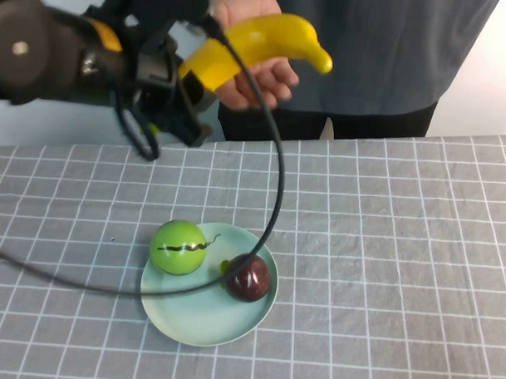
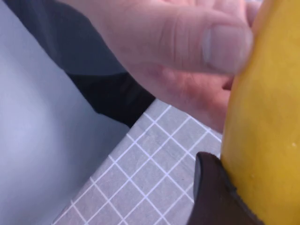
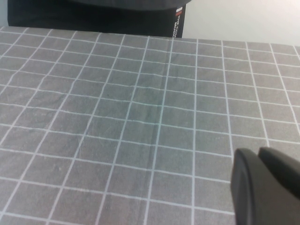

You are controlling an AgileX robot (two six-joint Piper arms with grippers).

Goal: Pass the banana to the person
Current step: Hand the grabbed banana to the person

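Note:
My left gripper point(image 1: 194, 83) is raised above the table's far edge and is shut on the lower end of the yellow banana point(image 1: 266, 39). The banana points up and to the right. The person point(image 1: 391, 53), in a dark grey T-shirt, stands behind the table, and their bare hand point(image 1: 261, 77) cups the banana from below. In the left wrist view one dark finger point(image 2: 211, 197) presses the banana point(image 2: 267, 131) and the hand's thumb point(image 2: 225, 47) lies on it. My right gripper point(image 3: 262, 187) is shut and empty, low over the grid cloth; it is out of the high view.
A light green plate point(image 1: 198, 333) at front centre holds a green apple point(image 1: 178, 247) and a dark red round fruit point(image 1: 248, 278). A black cable point(image 1: 278, 182) hangs from the left arm down over the plate. A grey grid cloth point(image 1: 401, 244) covers the table.

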